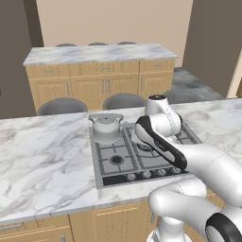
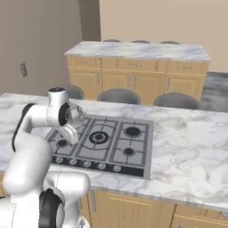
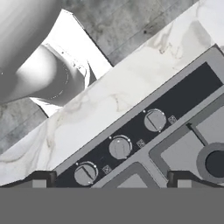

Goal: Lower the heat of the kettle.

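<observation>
3 knobs (image 3: 120,147) face the end effector (image 3: 112,177); kettle (image 1: 107,127) behind.

Grey gas cooktop (image 1: 142,158) sitting in marble counter (image 1: 42,160), knob row (image 2: 87,164) lining its front edge. Three grey stools (image 2: 118,95) standing beyond. Wooden cabinets (image 2: 138,78) running behind under marble top.

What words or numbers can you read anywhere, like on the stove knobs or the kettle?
No text can be read in any view.
Stove control strip: a small square mark sits beside each knob, too small and blurred to read.
Kettle: plain metal, no label or brand.
Marble counter and wooden cabinets: no writing.
</observation>
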You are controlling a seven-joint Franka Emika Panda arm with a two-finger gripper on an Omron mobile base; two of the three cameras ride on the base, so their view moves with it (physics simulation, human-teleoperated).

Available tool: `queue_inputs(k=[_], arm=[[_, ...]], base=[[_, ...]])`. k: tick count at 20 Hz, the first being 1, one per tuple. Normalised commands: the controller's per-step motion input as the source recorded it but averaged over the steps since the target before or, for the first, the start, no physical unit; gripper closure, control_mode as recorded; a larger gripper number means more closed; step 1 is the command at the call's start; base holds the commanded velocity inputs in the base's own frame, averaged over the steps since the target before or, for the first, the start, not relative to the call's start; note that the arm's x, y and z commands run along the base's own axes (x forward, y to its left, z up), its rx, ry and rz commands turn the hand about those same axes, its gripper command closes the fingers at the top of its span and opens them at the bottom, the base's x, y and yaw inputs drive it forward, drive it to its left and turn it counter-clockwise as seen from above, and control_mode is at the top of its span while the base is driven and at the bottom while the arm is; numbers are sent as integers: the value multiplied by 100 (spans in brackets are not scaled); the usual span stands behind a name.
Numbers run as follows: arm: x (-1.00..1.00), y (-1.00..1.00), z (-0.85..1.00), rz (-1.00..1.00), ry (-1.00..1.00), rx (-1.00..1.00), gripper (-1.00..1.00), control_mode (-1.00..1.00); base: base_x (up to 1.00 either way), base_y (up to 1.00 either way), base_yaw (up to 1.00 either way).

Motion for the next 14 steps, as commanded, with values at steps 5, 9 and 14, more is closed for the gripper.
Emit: queue_inputs(k=[5,9,14], arm=[[4,0,-8,2,2,0,-100,-100],[1,0,-32,0,0,0,-100,-100],[0,0,-35,1,0,0,-100,-100]], base=[[0,0,0],[0,0,0],[0,0,0]])
